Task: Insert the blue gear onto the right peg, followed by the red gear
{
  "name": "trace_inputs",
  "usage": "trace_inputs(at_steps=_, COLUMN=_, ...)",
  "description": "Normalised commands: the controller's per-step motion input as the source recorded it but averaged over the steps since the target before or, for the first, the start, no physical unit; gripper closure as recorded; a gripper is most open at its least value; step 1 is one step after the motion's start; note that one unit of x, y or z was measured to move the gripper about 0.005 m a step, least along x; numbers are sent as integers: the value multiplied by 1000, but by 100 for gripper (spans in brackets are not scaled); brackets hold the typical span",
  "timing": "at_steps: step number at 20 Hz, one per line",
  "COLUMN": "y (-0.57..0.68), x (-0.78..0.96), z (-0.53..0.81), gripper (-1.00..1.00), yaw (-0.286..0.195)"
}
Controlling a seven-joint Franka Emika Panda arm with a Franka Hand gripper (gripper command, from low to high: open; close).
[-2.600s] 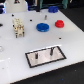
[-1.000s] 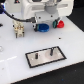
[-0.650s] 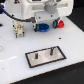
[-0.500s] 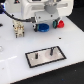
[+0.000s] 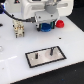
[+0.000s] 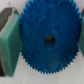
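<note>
Blue gear (image 6: 48, 38) fills our wrist view, flanked by claw (image 5: 46, 25) pads (image 6: 10, 42); we cannot tell whether they clamp it.

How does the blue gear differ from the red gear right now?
The blue gear sits under the gripper, between its fingers; the red gear lies uncovered on the white table, to the exterior view's right. Blue shows a toothed rim and centre hole in the wrist view; red's detail is too blurred. Both are round.
</note>
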Motion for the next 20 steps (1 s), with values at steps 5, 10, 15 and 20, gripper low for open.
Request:
trace_inputs(at_steps=5, y=16, x=401, z=549, gripper=100, yaw=0)
trace_inputs(at_steps=10, y=-31, x=614, z=550, gripper=100, yaw=0)
trace_inputs(at_steps=15, y=-39, x=764, z=496, gripper=100, yaw=0)
trace_inputs(at_steps=20, y=-64, x=795, z=489, gripper=100, yaw=0)
